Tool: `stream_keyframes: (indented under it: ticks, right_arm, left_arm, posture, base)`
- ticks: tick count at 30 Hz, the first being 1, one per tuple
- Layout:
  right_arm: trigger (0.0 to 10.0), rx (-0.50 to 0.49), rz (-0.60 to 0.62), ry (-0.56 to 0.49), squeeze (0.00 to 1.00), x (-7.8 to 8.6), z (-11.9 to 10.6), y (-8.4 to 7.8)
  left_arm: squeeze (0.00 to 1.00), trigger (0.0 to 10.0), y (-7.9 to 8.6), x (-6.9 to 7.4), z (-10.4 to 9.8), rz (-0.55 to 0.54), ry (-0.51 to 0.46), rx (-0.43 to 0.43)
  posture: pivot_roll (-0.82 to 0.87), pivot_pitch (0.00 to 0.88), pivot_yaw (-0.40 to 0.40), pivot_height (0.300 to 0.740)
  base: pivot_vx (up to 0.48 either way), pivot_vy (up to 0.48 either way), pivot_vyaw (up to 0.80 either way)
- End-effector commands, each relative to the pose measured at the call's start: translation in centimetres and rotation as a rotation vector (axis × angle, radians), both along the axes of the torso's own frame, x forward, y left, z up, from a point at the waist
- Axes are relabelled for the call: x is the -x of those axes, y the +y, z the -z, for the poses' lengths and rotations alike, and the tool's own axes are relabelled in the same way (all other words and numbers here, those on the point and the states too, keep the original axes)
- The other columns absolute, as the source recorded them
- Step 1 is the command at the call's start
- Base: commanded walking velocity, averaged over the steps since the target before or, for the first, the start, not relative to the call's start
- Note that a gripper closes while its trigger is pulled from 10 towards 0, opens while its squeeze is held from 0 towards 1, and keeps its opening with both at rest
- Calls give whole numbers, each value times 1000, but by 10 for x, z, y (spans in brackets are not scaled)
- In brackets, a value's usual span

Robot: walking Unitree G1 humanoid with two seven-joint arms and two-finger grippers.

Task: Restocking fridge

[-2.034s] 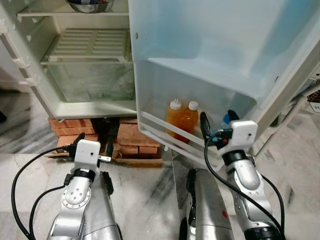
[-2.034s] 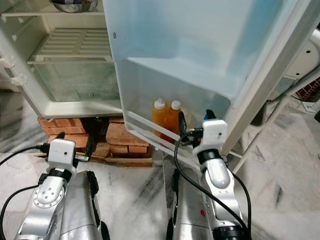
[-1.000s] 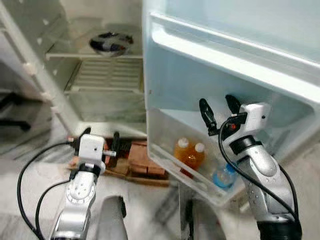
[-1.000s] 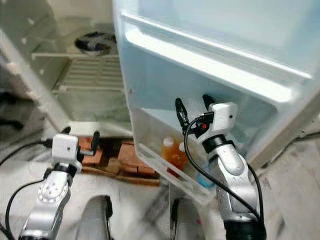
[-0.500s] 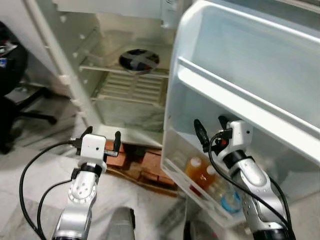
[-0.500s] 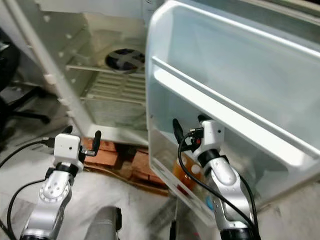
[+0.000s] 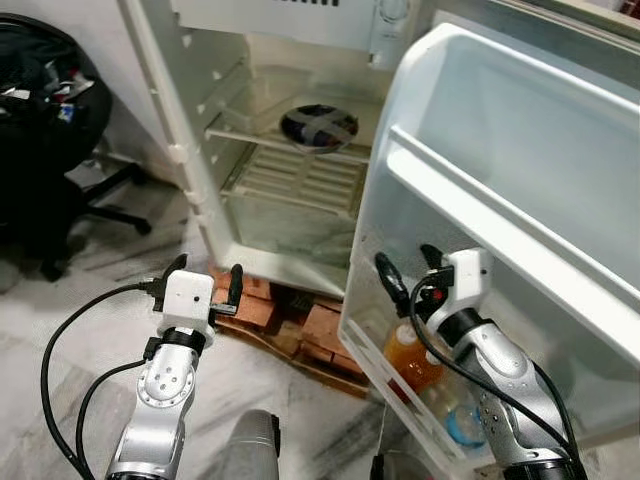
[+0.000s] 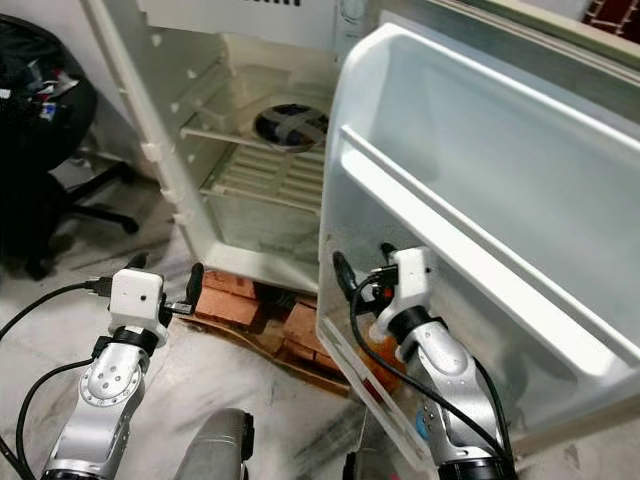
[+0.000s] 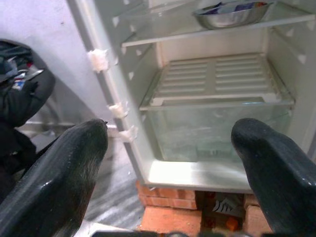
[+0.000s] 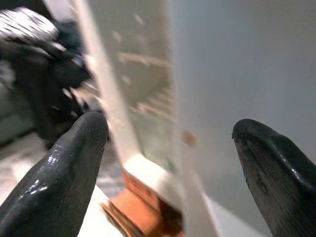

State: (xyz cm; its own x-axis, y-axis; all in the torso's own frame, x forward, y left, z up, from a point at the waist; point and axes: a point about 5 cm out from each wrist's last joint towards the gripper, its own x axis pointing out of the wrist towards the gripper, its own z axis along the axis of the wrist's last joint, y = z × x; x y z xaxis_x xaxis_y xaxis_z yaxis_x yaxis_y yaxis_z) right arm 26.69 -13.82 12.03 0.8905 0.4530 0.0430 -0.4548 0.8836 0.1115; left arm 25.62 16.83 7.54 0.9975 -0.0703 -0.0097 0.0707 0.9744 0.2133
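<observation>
Orange bottles (image 7: pixel 412 362) in fridge door (image 7: pixel 520 190), both end effectors spread; right end effector (image 7: pixel 405 272), left end effector (image 7: pixel 203 283)

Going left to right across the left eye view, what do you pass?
Black office chair → left gripper → metal bowl on the fridge shelf → right gripper → orange bottle → blue-capped bottle in the door's bottom rack.
</observation>
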Motion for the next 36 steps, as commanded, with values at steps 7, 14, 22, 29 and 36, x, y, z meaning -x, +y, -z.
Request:
stream_keyframes:
  ticks: [7, 14, 22, 29, 36]
  right_arm:
    - [10000, -11, -132, -12, 0, 6, -5, 7]
    - [10000, -19, 12, -130, 0, -9, -29, -4]
    - [10000, -16, 109, -186, 0, -15, -39, -10]
    - [10000, -16, 141, -190, 0, -18, -38, -11]
    - [10000, 2, 206, -191, 0, -23, -37, -17]
  left_arm:
    - [0, 10000, -1, 0, 2, 2, 13, -6]
    - [0, 10000, -1, -1, 2, 3, 13, -9]
    - [0, 10000, 0, -2, 2, 4, 12, -15]
    - [0, 10000, 0, -4, 2, 22, 11, 4]
    - [0, 10000, 2, -6, -4, 37, -11, -12]
  posture:
    - [13, 0, -19, 686]
    - [14, 0, -17, 686]
    - [18, 0, -16, 736]
    - [21, 0, -18, 740]
    - [28, 0, -14, 740]
  base:
    - [-384, 0, 0]
    - [-384, 0, 0]
    - [-369, 0, 0]
    - [-134, 0, 0]
    - [0, 0, 0]
